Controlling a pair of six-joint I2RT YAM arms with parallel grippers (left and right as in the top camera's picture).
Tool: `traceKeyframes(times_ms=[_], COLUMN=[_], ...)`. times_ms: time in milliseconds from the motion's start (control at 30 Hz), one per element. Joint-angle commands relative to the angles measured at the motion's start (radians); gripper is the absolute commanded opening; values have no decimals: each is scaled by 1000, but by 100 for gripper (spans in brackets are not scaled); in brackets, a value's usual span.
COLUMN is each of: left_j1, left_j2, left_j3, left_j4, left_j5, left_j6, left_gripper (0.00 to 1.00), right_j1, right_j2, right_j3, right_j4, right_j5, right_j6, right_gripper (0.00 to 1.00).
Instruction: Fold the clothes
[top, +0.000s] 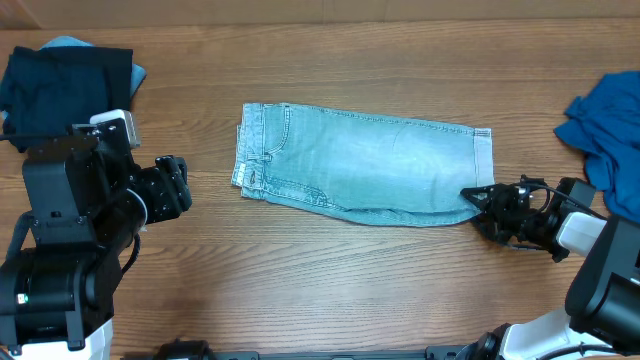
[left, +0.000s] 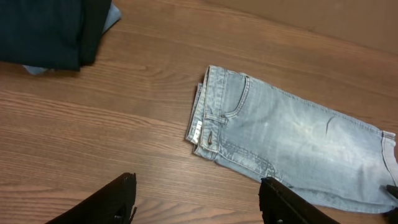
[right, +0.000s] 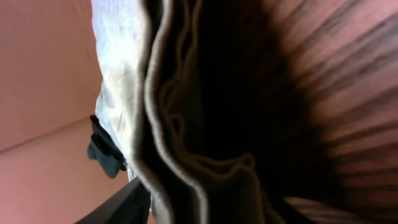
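The pale denim shorts lie folded lengthwise in the middle of the table, waistband to the left and hems to the right. They also show in the left wrist view. My right gripper is at the lower right hem corner. In the right wrist view its fingers are spread with the hem layers between them. My left gripper is open and empty, left of the waistband and apart from it. A dark navy garment lies at the far left and a royal-blue garment at the far right.
A pale blue cloth peeks from under the navy garment, which also shows in the left wrist view. Bare wooden table lies in front of the shorts, and between them and the side garments.
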Motion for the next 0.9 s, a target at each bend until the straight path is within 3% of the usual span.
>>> traceKeyframes(times_ms=[0, 167, 333, 867], left_j1=[-6, -6, -6, -6], left_j2=[3, 3, 3, 2], left_j3=[8, 8, 8, 8], left_j4=[4, 3, 7, 12], left_j5=[36, 36, 36, 54], left_j6=[4, 4, 4, 4], left_gripper=[67, 67, 67, 67], right_j1=[10, 4, -14, -32], right_j2=[84, 84, 84, 84], right_j3=[-55, -54, -52, 38], right_j4=[-18, 14, 58, 105], right_j5=[362, 403, 383, 368], right_j6=[-16, -7, -8, -108], right_gripper=[55, 56, 75, 81])
